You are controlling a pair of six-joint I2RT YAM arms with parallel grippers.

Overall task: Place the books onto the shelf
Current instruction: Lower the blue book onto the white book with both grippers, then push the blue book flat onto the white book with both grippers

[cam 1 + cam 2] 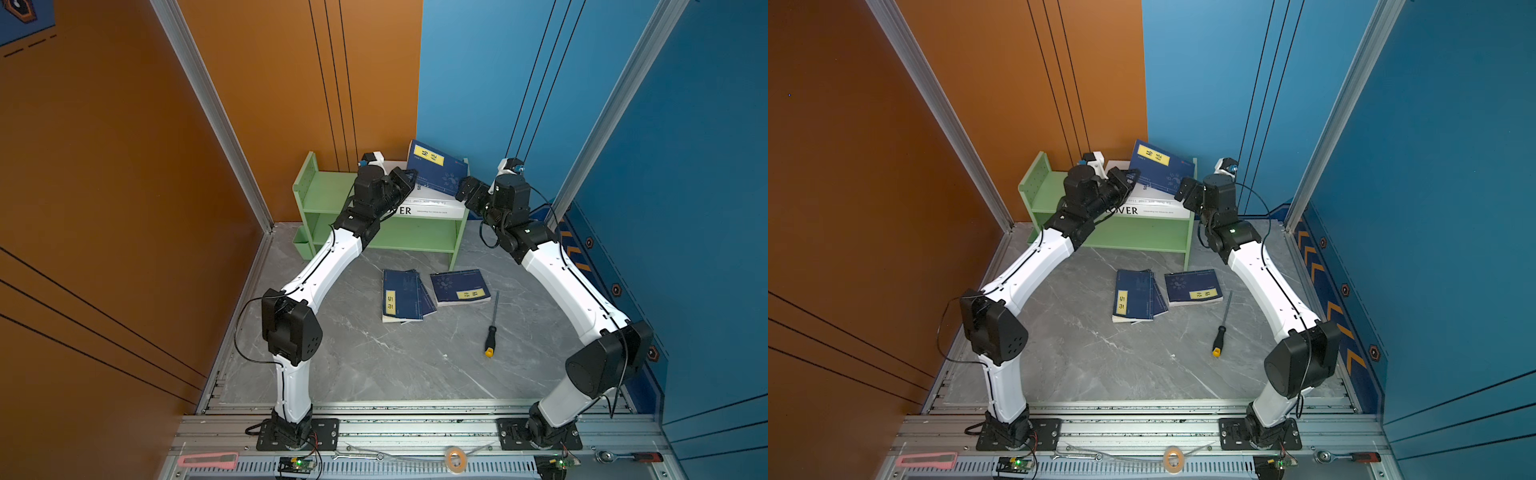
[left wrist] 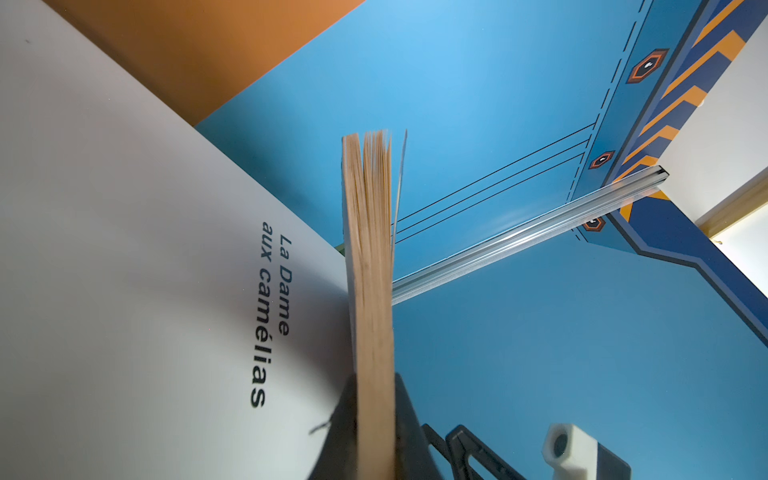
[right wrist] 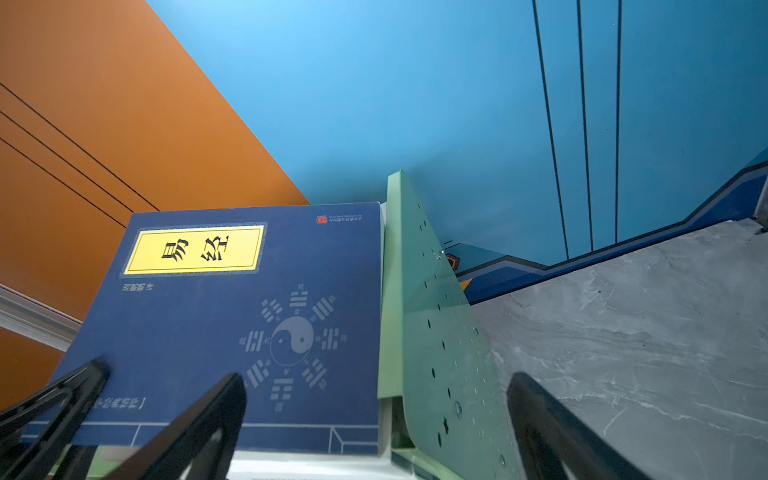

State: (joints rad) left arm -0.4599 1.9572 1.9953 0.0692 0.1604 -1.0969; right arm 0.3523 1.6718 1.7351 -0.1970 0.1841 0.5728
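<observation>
Where top views hide grip, left wrist view shows my left tool (image 2: 374,399) clamped on book (image 2: 370,270); right tool (image 3: 378,382) apart.

The shelf (image 1: 324,195) is light green. The blue book (image 3: 208,332) is dark, with a yellow label in black characters and a pale yin-yang pattern. The white book (image 1: 436,210) has black letters. The worktop (image 1: 395,357) is grey with white veins. The screwdriver (image 1: 491,337) has a black and yellow handle.
</observation>
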